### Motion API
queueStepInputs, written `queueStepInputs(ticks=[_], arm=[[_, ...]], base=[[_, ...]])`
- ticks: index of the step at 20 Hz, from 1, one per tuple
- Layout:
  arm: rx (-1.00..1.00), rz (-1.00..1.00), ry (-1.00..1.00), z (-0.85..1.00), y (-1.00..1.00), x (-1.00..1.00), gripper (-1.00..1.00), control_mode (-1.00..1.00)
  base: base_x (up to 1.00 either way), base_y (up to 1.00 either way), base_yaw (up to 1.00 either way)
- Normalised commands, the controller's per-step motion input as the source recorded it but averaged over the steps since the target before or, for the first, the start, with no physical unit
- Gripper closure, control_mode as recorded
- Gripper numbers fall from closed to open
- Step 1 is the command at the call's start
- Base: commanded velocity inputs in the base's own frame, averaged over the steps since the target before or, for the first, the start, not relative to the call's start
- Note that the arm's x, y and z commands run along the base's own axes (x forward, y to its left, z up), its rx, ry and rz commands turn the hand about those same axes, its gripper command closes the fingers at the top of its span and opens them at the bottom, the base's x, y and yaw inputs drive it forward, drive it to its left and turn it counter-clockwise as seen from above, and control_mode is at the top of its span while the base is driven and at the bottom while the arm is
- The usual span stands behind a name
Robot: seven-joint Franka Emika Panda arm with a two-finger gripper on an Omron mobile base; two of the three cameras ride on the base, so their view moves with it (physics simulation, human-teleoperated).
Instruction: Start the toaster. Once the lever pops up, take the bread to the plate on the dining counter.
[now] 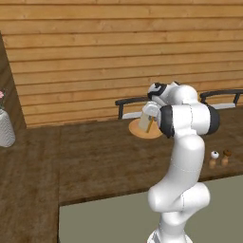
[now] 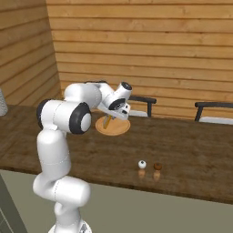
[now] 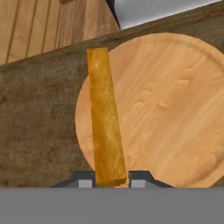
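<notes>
Task was nearly done, as I judged it: my gripper (image 3: 111,181) had the bread (image 3: 105,118) pinched edge-on between its fingertips, and I was already at the dining counter (image 1: 95,161), hanging over the plate (image 3: 175,109). So the toaster step and the carry looked finished. What was left: lower, let go, back off. The slice was not yet resting on the plate as far as I could tell; it hung upright above the plate's near-left part.

Views, big to small:
- Left base view gave the whole counter, two chairs (image 1: 130,105) behind it, a vase (image 1: 5,128) far left, and the shaker pair (image 1: 219,159) to the right of my arm. The bread (image 1: 147,121) showed there as a pale face, and my elbow hid only the plate's right edge.
- Right base view showed the plate (image 2: 112,127) more openly, plus the shakers (image 2: 149,165) well apart from it. The bread (image 2: 107,121) was just a thin tan sliver under my gripper (image 2: 109,119).
- Hand view alone showed the grip itself: jaws narrow, clamped on the slice's lower edge, the tan crust running up over the plate's left side. It also caught a grey chair seat (image 3: 148,11) at the top.
</notes>
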Motion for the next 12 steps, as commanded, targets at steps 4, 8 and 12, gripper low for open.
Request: queueStepInputs(ticks=[4,8,12], arm=[[0.00,0.00,0.00,-0.16,0.02,-0.01,-1.00,-1.00],[0.00,0.00,-0.03,-0.01,-0.06,0.02,-1.00,-1.00],[0.00,0.00,-0.05,0.00,-0.34,0.04,-1.00,-1.00]], base=[[0.00,0.00,0.00],[0.00,0.00,0.00],[0.00,0.00,0.00]])
